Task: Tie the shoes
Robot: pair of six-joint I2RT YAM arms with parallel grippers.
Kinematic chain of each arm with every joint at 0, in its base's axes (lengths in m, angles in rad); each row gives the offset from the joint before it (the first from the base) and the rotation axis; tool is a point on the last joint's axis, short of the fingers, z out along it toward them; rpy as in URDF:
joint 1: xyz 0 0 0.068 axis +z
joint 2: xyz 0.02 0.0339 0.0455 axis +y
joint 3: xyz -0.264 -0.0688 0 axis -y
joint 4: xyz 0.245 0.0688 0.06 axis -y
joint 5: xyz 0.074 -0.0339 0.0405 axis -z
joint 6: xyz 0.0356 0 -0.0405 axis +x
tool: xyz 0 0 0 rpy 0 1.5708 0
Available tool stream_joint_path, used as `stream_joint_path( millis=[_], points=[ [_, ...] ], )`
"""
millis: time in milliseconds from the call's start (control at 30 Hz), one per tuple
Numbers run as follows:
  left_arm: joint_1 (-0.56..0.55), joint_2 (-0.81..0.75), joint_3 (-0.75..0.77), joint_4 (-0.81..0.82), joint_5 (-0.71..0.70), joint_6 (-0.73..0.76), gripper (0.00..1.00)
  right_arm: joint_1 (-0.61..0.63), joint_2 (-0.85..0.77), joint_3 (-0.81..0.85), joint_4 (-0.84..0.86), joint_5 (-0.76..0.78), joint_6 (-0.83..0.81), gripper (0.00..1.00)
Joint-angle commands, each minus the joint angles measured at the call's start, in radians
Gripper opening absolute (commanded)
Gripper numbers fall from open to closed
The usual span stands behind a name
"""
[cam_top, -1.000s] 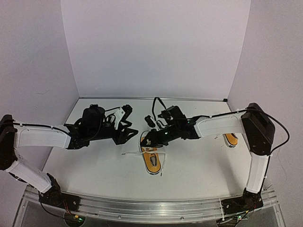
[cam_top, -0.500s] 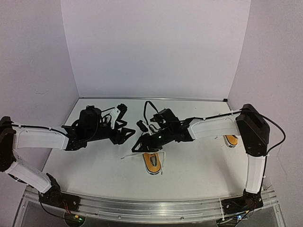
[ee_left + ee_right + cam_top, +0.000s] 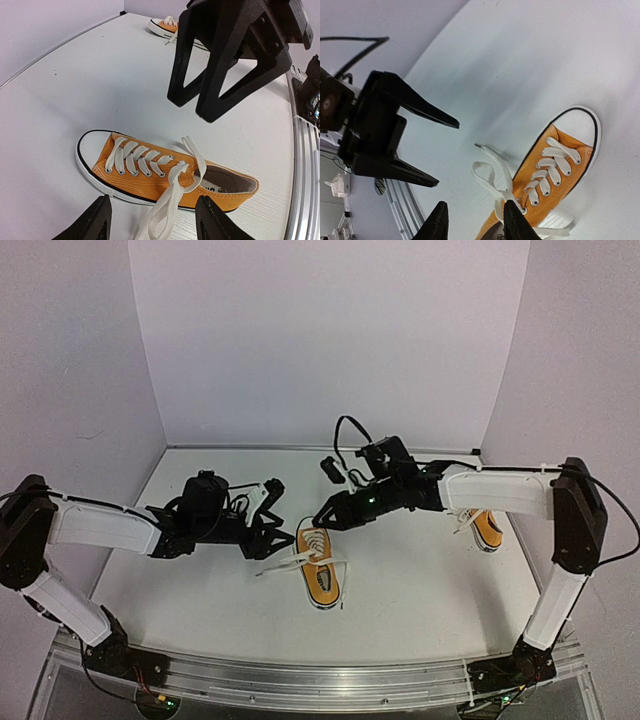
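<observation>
Nearest, at the front middle of the desk (image 3: 420, 590), one orange shoe (image 3: 321, 575) sits on its sole with its white toe cap pointing away from the arm bases. From above, its laces (image 3: 300, 558) are only a pale tangle trailing left and right. The wrist cameras show more: the laces are threaded through the eyelets, with their ends loose on the desk. Above the shoe, the left claw (image 3: 283, 540) and right claw (image 3: 322, 518) face each other, close but apart. The left wrist camera shows the left claw's own fingers (image 3: 97, 220) spread wide, gripping nothing, with a lace end running between them. The right wrist camera shows the right claw (image 3: 475, 220) parted too, and empty. Farther right lies the second shoe (image 3: 488, 530), visible from above and small in the left wrist view, but not in the right wrist view.
</observation>
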Motion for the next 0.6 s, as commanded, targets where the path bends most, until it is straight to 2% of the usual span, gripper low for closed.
stream_joint_path(
  millis=[0,300,567],
  points=[
    [0.005,0.062,0.061,-0.010,0.081,0.032,0.59,0.016,0.068,0.058,-0.108,0.018,-0.129,0.33],
    [0.005,0.154,0.071,-0.011,0.146,0.029,0.61,0.017,0.160,0.160,-0.186,0.014,-0.201,0.31],
    [0.005,0.184,0.063,0.014,0.137,0.010,0.60,0.020,0.212,0.202,-0.218,0.011,-0.229,0.30]
  ],
)
